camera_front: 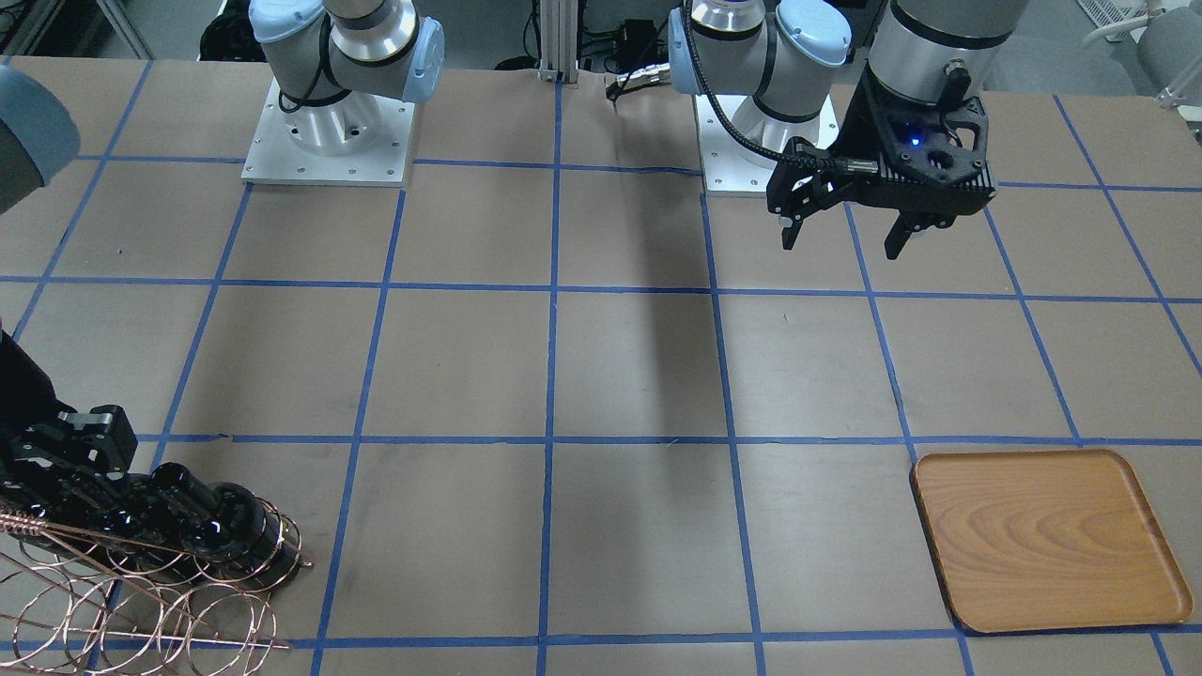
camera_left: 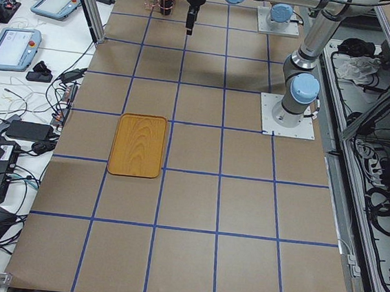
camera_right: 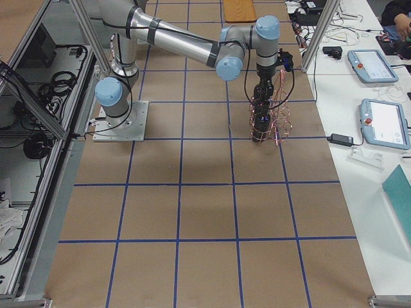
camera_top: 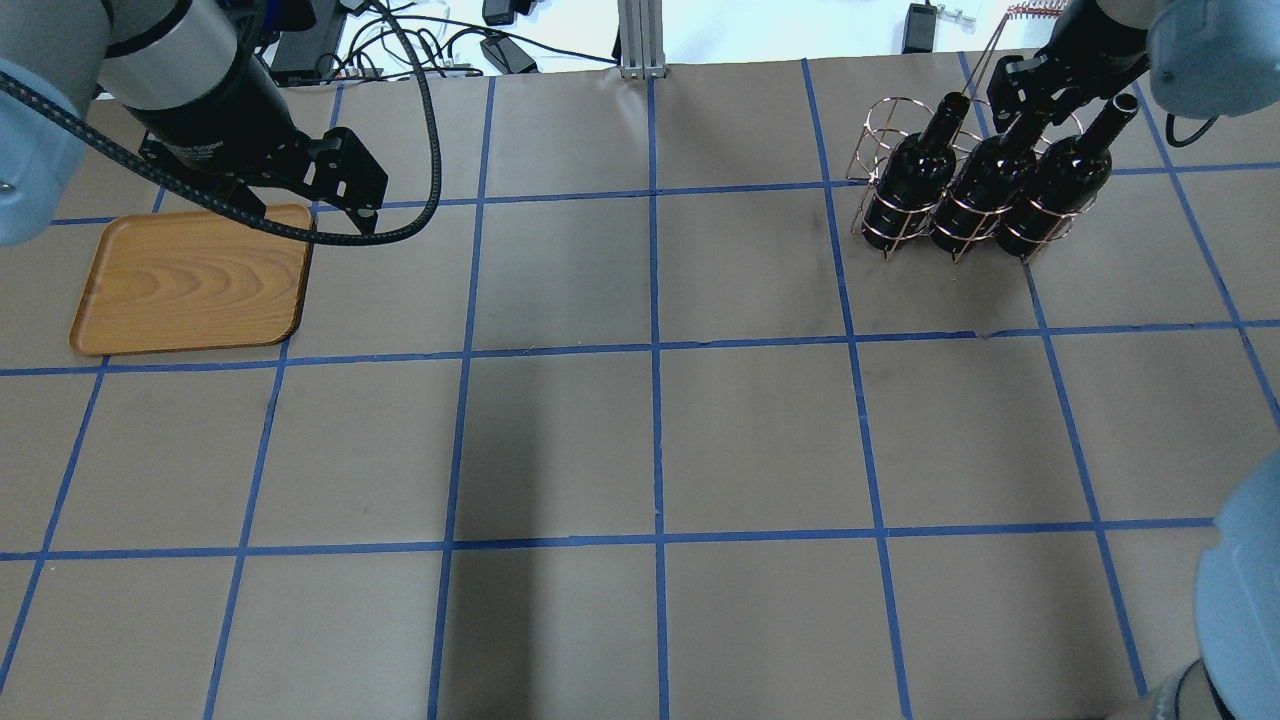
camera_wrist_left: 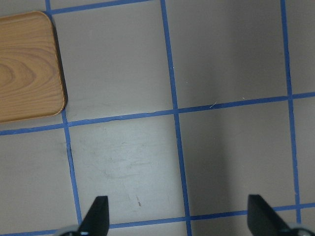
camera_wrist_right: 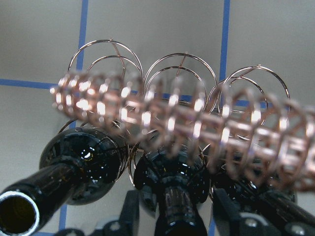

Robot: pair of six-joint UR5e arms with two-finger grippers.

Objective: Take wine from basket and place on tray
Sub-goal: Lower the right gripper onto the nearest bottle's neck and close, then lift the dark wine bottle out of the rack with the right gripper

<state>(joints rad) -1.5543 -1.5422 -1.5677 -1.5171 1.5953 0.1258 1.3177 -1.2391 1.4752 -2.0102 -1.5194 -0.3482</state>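
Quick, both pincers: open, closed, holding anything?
Left pincer: open, empty.
Right pincer: open, astride the middle bottle neck, gaps either side.

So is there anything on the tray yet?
Empty: the tray shows only bare wood, and all three wine bottles stand in the basket.

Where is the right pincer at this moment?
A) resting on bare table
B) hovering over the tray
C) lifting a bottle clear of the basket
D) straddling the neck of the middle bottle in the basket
D: in the right wrist view the middle bottle has its neck inside the open right pincer.
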